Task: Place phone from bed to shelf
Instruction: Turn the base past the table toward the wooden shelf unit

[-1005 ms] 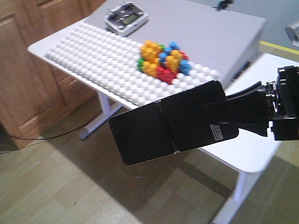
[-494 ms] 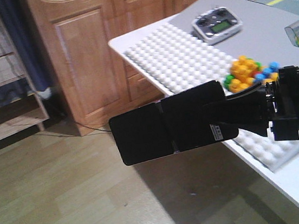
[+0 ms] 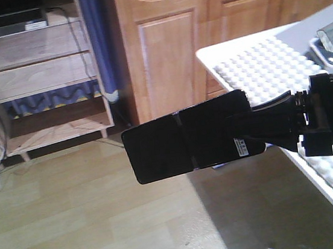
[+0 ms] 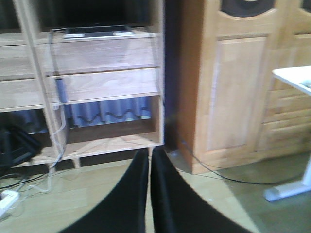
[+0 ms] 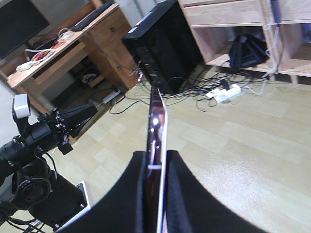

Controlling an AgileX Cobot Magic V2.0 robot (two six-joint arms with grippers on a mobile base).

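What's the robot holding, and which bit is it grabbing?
The right gripper pinches the thin glossy black rectangular phone by its end near the white sticker.

Open over the bare floor (image 3: 76, 232) all the way to the shelf (image 3: 33, 80). Walled off on the right by the white tabletop (image 3: 205, 53), beyond the phone (image 3: 157, 150) in the right claw (image 3: 235, 129). Shut off beside the shelf by the wooden cabinet (image 3: 163, 46). Free inside the shelf's lowest bay; crossed in front by a hanging cable (image 4: 60, 90); occupied on top by a laptop (image 4: 97, 31).
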